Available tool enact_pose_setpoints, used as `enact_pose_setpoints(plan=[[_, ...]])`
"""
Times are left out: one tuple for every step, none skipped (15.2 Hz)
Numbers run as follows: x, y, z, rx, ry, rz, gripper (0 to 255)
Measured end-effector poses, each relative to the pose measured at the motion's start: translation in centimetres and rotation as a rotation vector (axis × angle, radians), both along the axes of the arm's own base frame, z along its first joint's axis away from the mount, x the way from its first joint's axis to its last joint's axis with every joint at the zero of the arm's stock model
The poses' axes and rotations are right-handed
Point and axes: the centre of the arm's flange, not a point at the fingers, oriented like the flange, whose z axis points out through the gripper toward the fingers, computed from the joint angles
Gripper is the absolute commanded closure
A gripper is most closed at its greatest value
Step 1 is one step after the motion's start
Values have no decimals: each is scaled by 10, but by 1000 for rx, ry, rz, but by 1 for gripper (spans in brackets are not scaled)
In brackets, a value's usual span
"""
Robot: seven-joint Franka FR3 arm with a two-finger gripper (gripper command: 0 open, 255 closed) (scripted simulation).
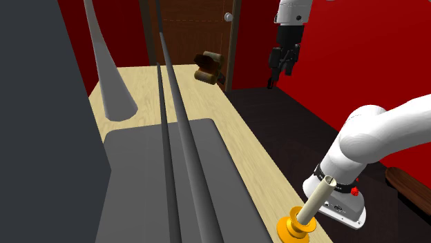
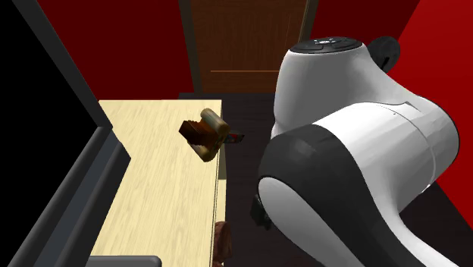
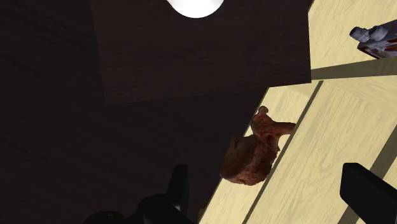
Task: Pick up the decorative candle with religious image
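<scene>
Jaws apart — brown candle (image 2: 203,133) at edge of pale table (image 2: 155,193)

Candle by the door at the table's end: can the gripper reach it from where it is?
Probably yes. The gripper hangs open in free air beside the table, and the candle lies by that edge with nothing over it.
</scene>
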Motion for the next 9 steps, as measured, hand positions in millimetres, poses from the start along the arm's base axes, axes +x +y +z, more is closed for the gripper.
enact_pose_setpoints(plan=[[0,0,0,0,0,0,0],[6,-3,0,13,-3,8,0],[13,-7,0,33,-7,20,0],[24,-12,0,56,-12,35,0],[36,-18,1,81,-18,50,0],[47,-25,4,107,-23,66,0],[60,-32,5,133,-29,82,0],[72,-38,4,159,-35,99,0],[82,-39,5,186,-40,116,0]])
